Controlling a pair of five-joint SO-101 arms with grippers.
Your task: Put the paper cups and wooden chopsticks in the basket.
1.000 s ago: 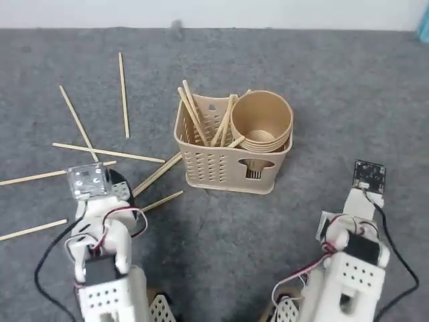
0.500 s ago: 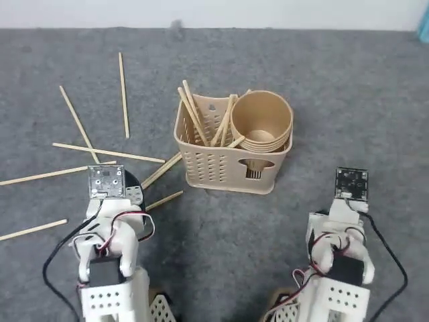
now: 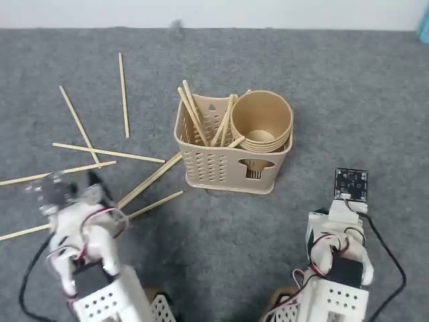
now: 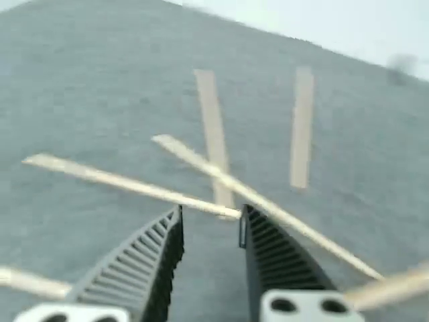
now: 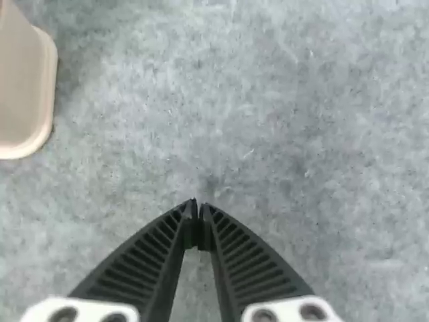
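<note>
Nearest, the right hand (image 5: pixel 198 209) rested pressed together and empty over the grey counter (image 3: pixel 221 255). The left hand (image 4: pixel 209 218) hung slightly spread, pinching nothing, with the end of one loose chopstick (image 4: pixel 134 188) just past its tips. The loose chopsticks (image 3: pixel 107 153) lay flat on the counter, left of the basket (image 3: pixel 221 168). They looked light, stiff and thin, and likely to roll or swivel, so a pinch near mid-length and across the long axis seemed best. The near ones ran slantwise toward the basket's corner and the middle ones almost crosswise, while the farthest one (image 3: pixel 123 94) pointed nearly straight away from the arms. In the basket the stacked paper cups (image 3: pixel 261 117) sat mouth-up beside other chopsticks (image 3: pixel 198 117) leaning on end.
</note>
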